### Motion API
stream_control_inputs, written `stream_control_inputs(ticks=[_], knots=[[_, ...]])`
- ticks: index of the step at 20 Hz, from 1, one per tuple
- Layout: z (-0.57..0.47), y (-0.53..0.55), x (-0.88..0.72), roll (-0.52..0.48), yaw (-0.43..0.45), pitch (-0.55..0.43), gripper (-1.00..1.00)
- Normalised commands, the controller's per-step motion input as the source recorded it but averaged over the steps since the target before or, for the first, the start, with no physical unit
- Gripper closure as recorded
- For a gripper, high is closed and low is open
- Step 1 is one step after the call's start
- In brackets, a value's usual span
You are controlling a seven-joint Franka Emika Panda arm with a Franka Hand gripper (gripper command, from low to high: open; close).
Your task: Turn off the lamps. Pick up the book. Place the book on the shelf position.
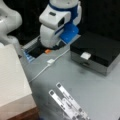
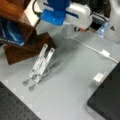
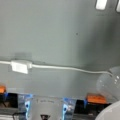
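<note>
The blue book is inside the dark reddish-brown shelf position (image 1: 26, 114), which looks white at a front view's left and also shows as a wooden block (image 2: 27, 47). The arm's white hand with the blue gripper (image 1: 68, 33) hangs over the table's far edge, away from the book; the gripper (image 2: 55, 13) shows at a front view's top. Its fingers are hidden, and nothing can be seen in it. A white lamp cable with an inline switch (image 1: 50, 61) (image 2: 105, 53) (image 3: 21, 66) crosses the table. A clear rounded bulb (image 2: 67, 31) (image 3: 110, 83) under the hand shows no glow.
A black-topped silver box (image 1: 100, 53) (image 2: 107, 100) stands at one side with a small white piece (image 1: 85, 55) (image 2: 99, 77) at its edge. A small silver rack (image 1: 67, 105) (image 2: 40, 65) stands on the grey table. Blue and orange fittings (image 3: 96, 98) line the far edge.
</note>
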Motion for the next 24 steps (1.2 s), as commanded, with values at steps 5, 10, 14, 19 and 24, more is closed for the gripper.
stream_control_inputs(ticks=[5, 10, 14, 19, 24], knots=[[-0.3, 0.19, -0.21, 0.057, -0.159, -0.344, -1.0], [-0.28, 0.21, -0.26, 0.02, -0.155, -0.304, -1.0], [-0.29, 0.19, -0.27, 0.024, -0.115, -0.289, -1.0], [-0.33, 0.16, -0.28, 0.043, -0.118, -0.247, -1.0], [-0.3, 0.1, -0.26, 0.078, -0.111, -0.217, -1.0]])
